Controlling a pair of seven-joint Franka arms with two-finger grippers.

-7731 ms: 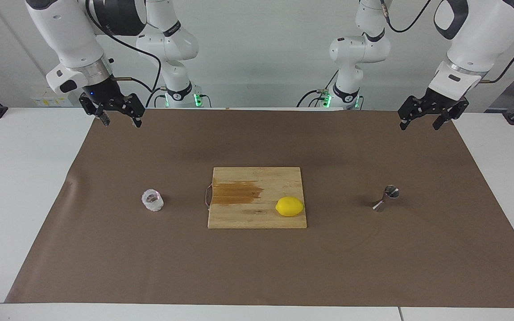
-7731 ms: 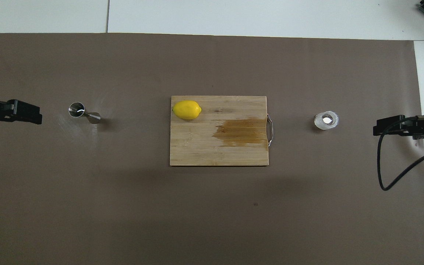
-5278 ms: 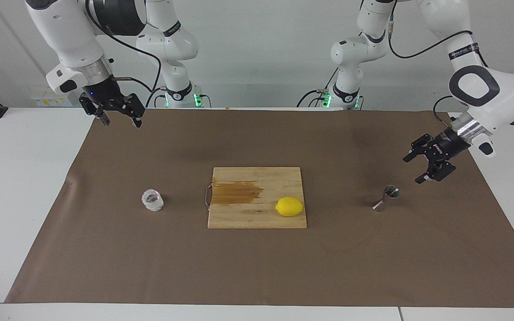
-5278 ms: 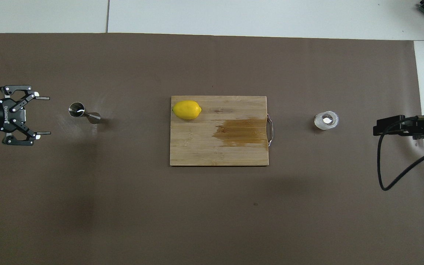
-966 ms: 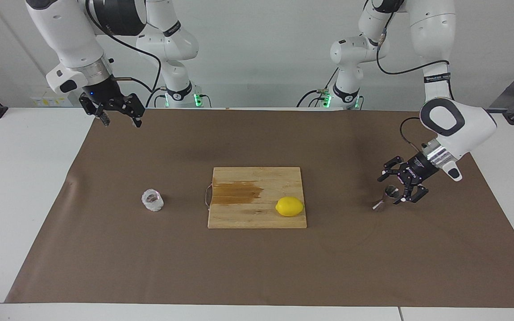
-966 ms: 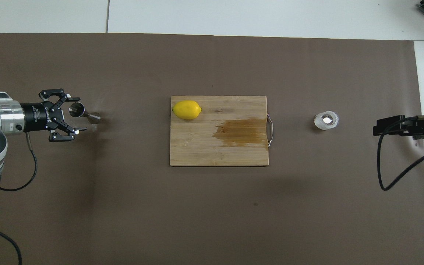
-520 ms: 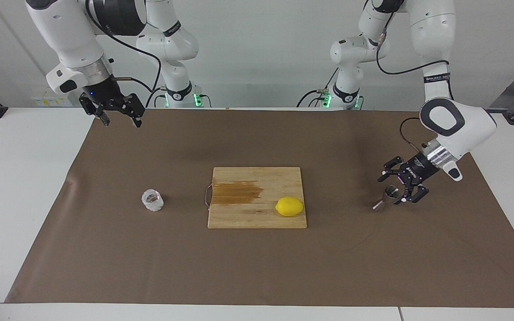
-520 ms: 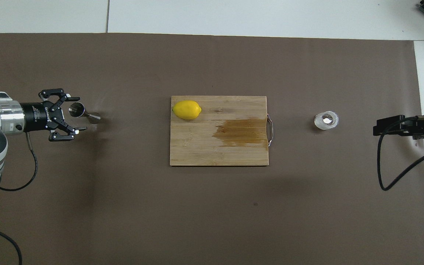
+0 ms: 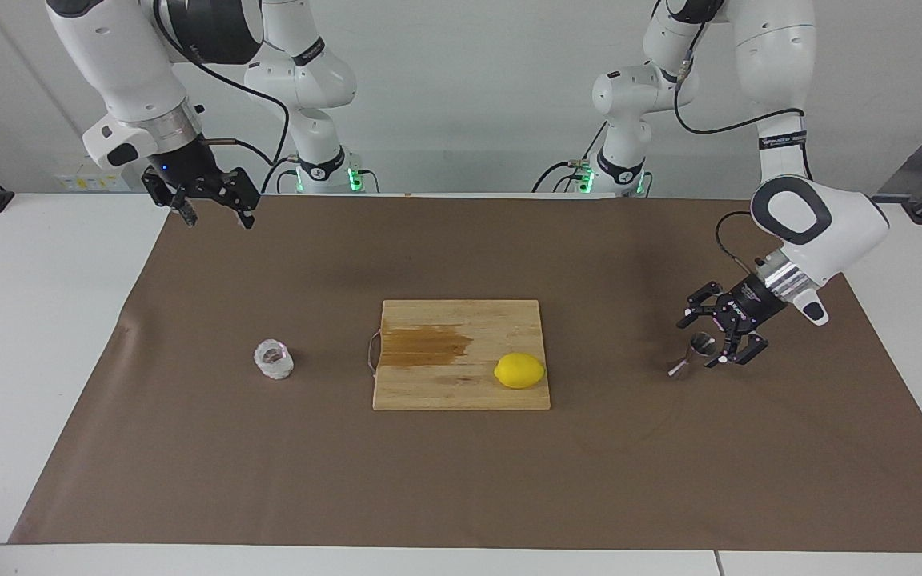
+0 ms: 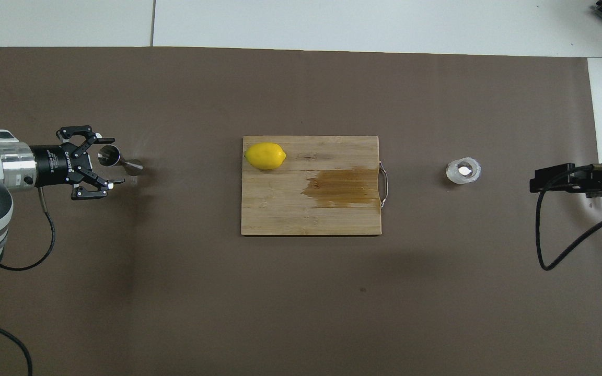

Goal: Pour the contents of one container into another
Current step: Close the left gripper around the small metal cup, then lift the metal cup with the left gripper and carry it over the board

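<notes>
Around the steel jigger (image 9: 693,352) the left hand (image 9: 705,342) gapes, fingers apart

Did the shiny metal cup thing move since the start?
No. The jigger stands where it did, level with the lemon toward the left arm's end; only the left gripper came to it.

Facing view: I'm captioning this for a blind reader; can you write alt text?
The left pincer, open, brackets a steel jigger on brown paper. A lemon lies on a stained cutting board mid-table, a glass cup stands toward the right arm's end, and the right pincer waits raised.
</notes>
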